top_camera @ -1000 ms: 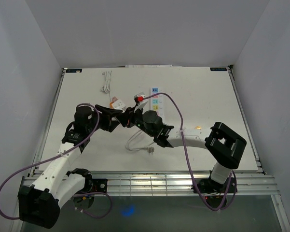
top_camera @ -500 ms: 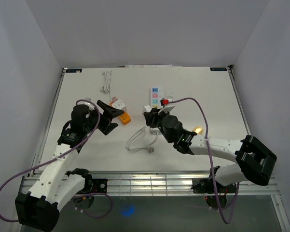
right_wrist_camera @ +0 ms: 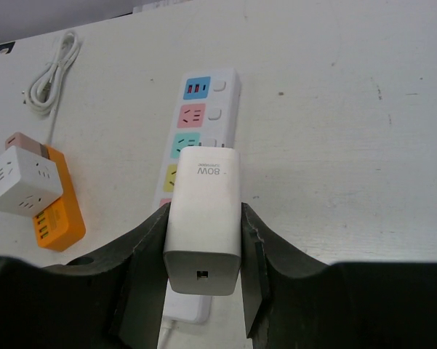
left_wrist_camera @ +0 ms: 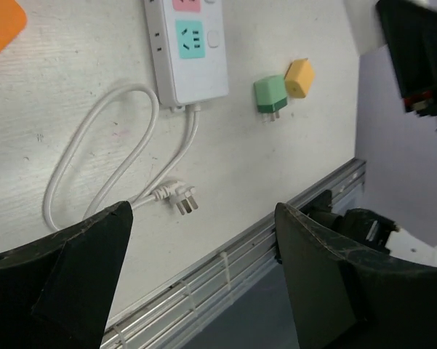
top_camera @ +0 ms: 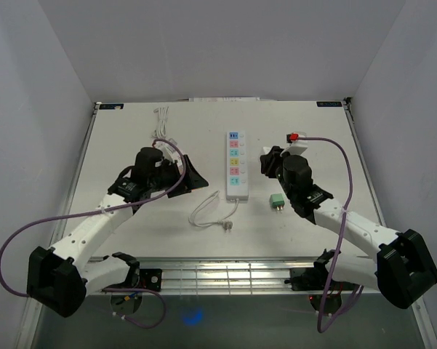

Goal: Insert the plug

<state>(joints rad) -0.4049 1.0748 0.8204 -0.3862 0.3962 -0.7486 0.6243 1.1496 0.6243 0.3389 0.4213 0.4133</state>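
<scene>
right end effector (right_wrist_camera: pixel 203 251) is clamped on the white 80w charger (right_wrist_camera: pixel 203 200), pads on its two flat sides, usb port facing the wrist cam. charger is just right of the power strip (top_camera: pixel 236 166), about level with its middle sockets, and looks lifted off the table (top_camera: pixel 327 145). not plugged in yet.

risks as i read them:
- prongs are on the far face, hidden from the wrist view. there's no direct check against the socket slots, so it could land on the strip's face or between two sockets.
- strip lies loose and nothing braces it. an off-centre push would likely slide or tip it.
- casing is smooth and gripped on two sides only, so contact force could pivot the charger in the grip.
- strip's own wall plug (left_wrist_camera: pixel 182 198) and its looped cord lie at the near end. green adapter (left_wrist_camera: pixel 269 94) and yellow adapter (left_wrist_camera: pixel 299 77) sit near the right arm. a low sweep could knock any of them.

pose: right arm runs from its base up and left, wrist to the right of the strip, fingers pointing toward it. left end effector (left_wrist_camera: pixel 203 283) is wide apart with nothing in it, near the strip's left side and not touching it. that arm stretches up and right from its base. it looks placed to pin the strip if needed.
</scene>
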